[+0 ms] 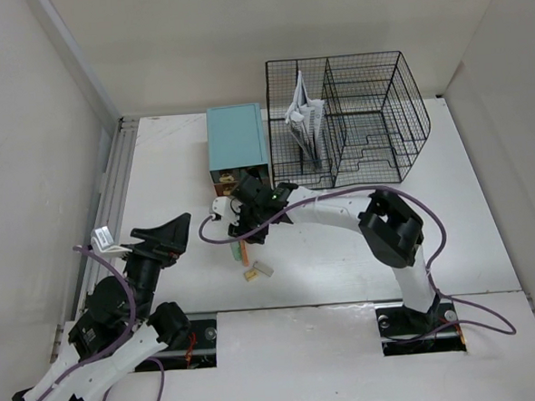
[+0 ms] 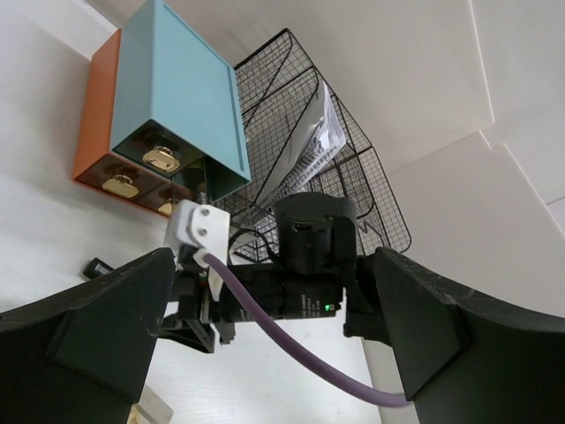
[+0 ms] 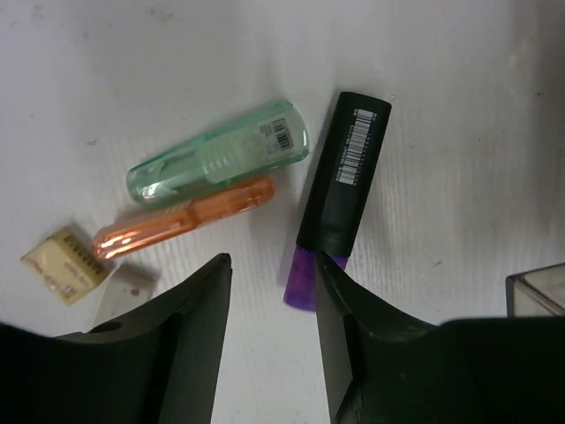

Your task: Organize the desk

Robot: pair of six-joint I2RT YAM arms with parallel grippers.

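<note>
Right wrist view: my right gripper [image 3: 272,265] hangs parted, empty, over the middle of the desk [image 3: 441,88], marker [image 3: 340,177] slightly off-centre; I judge pickup next, needing a sideways shift. My left gripper [image 2: 274,261] gapes empty.

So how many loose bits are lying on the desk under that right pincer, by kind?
Pens: 3 (green pen, orange pen, black pen with purple end)
Small flat pieces: 2 (beige piece, white piece)
Total on the desk: 5
</note>
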